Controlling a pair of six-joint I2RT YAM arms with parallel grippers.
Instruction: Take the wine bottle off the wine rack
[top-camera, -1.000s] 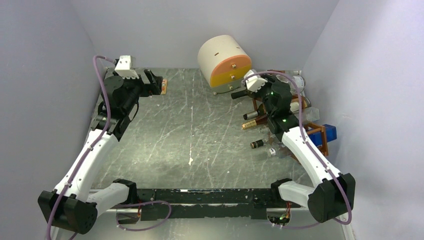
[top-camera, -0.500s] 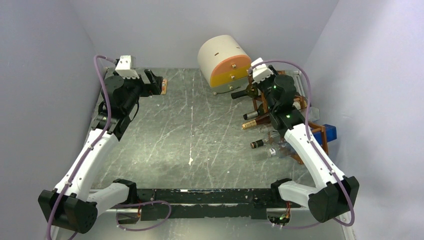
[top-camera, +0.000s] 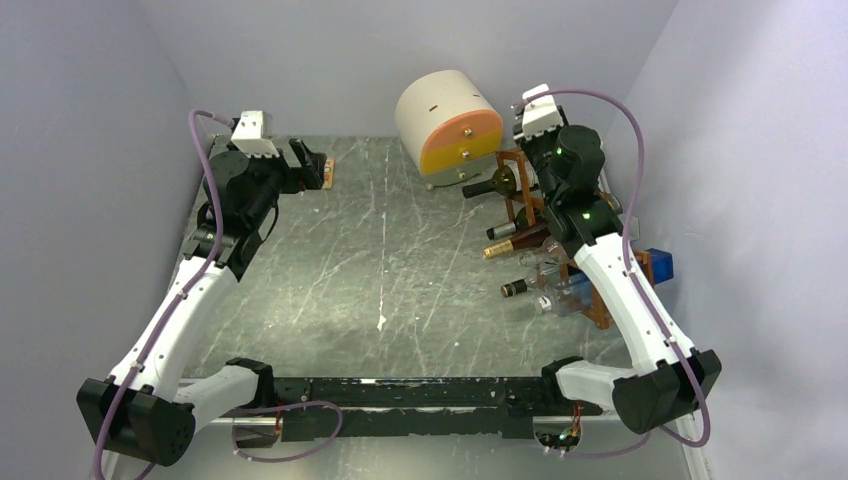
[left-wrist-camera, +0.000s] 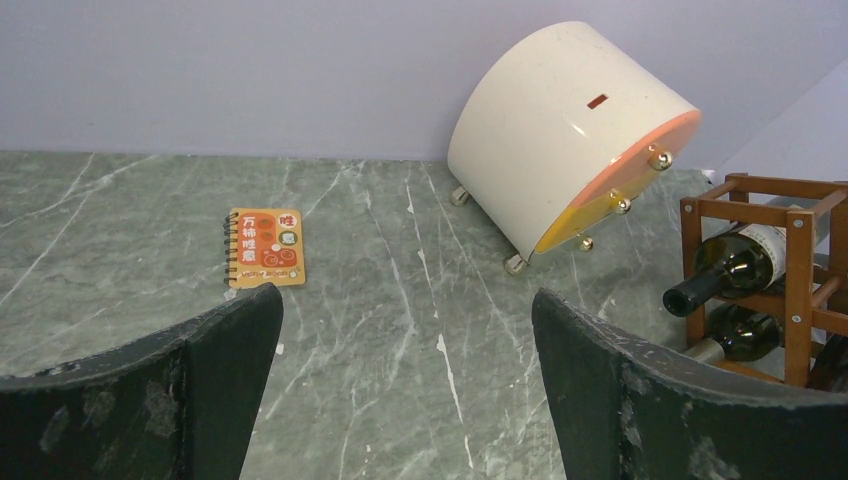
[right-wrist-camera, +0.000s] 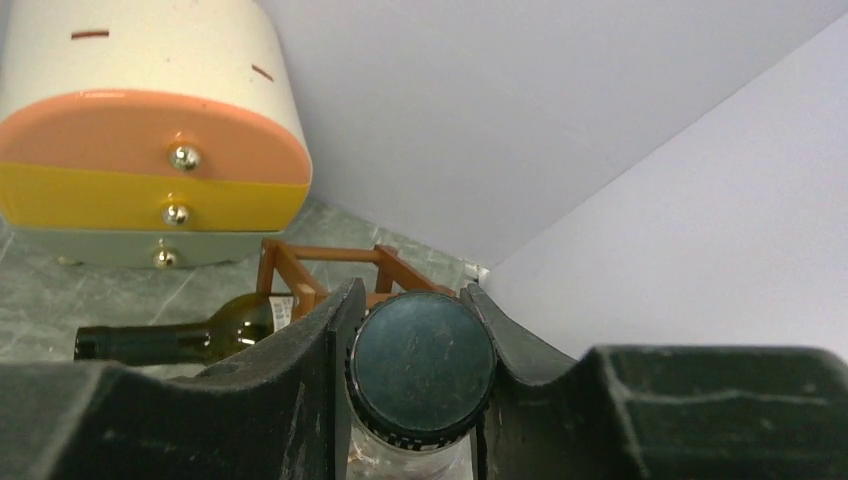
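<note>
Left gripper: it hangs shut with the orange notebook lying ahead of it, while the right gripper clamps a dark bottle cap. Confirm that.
Not quite. The left gripper is open, not shut: the left wrist view shows its fingers spread wide apart. The rest stands: the orange notebook lies ahead of it, and the right gripper clamps the dark bottle cap.

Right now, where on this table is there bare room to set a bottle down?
The middle of the marble tabletop, left of the wine rack, is bare. So is the strip between the orange notebook and the drawer chest. The right edge is crowded: rack, jutting bottles, right gripper clamped on a dark-capped bottle.
</note>
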